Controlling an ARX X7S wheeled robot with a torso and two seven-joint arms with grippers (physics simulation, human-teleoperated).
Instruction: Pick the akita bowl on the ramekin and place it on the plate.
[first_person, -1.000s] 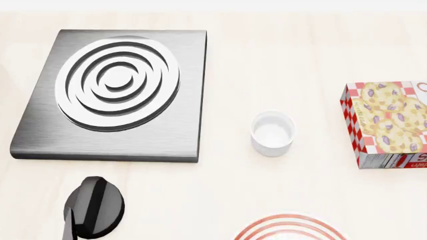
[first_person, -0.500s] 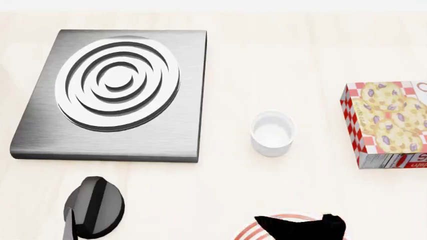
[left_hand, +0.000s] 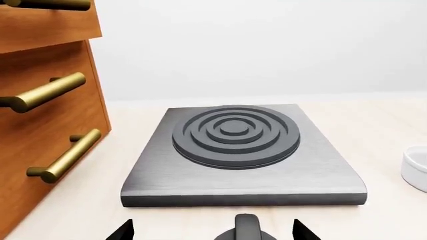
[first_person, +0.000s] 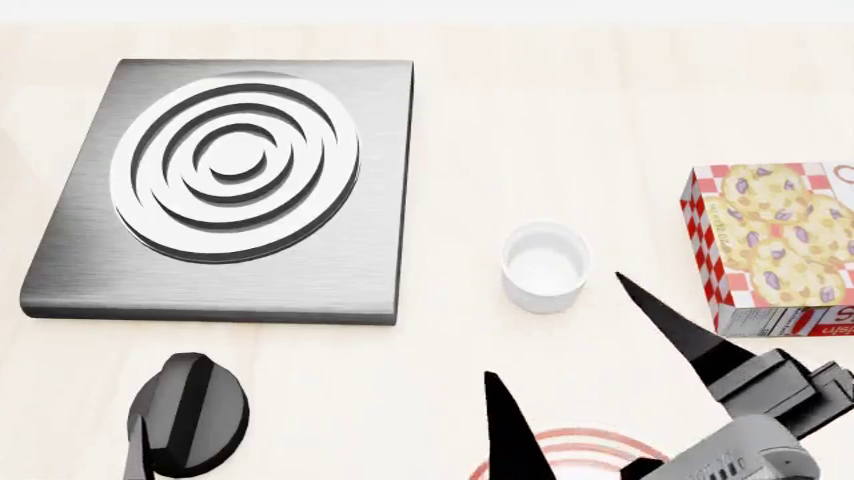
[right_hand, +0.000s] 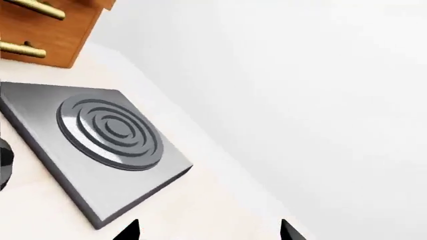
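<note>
The akita bowl is out of view in every frame. The white ramekin (first_person: 545, 265) stands with nothing on it at mid-table; its edge also shows as the ramekin (left_hand: 417, 169) in the left wrist view. Only the far rim of the red-ringed plate (first_person: 567, 438) shows at the near edge. My right gripper (first_person: 553, 325) hangs open over the near side between plate and ramekin, fingers spread wide and holding nothing; in its own view the right gripper (right_hand: 208, 230) shows only two dark tips. My left gripper (left_hand: 212, 231) is open, with nothing between its tips.
A grey burner slab (first_person: 227, 180) with raised rings fills the far left. A black knob (first_person: 194, 410) lies in front of it. A cookie box (first_person: 774, 250) stands at the right edge. Wooden drawers (left_hand: 40, 125) with brass handles rise beside the slab.
My right gripper has come up into the head view from the near edge, over the plate, and its open fingers now reach towards the ramekin. Nothing else has moved.
</note>
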